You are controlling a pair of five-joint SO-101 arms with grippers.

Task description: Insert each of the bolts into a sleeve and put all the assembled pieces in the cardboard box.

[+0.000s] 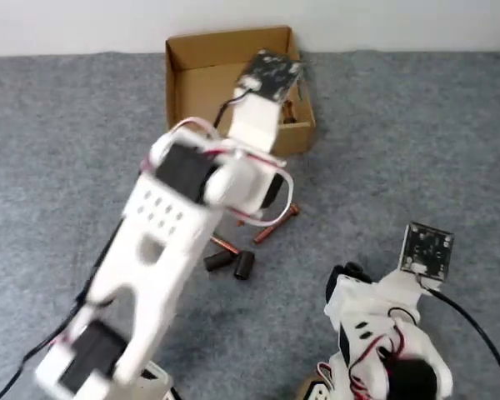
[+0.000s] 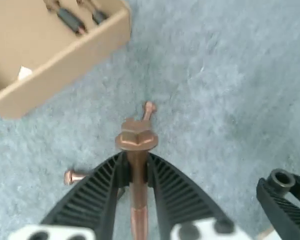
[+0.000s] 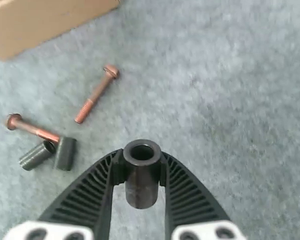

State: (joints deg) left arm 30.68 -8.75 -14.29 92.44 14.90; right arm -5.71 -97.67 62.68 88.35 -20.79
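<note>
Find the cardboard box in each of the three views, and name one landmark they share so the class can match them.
High view: the cardboard box sits at the top centre.
Left wrist view: the box corner lies beyond the held bolt.
Right wrist view: the box wall lies beyond the loose bolt.
Shared landmark: that loose bolt, the one nearest the box.

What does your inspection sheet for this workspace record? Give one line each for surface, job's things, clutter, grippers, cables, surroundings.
Surface: grey carpet.
Job's things: brown cardboard box holds assembled pieces; loose copper bolts and dark cylindrical sleeves lie on the carpet.
Clutter: nothing seen.
Grippers: left gripper fingers shut on a copper hex-head bolt; right gripper shut on a dark sleeve.
Cables: red and white wires on arms; black cable.
Surroundings: white wall.
</note>
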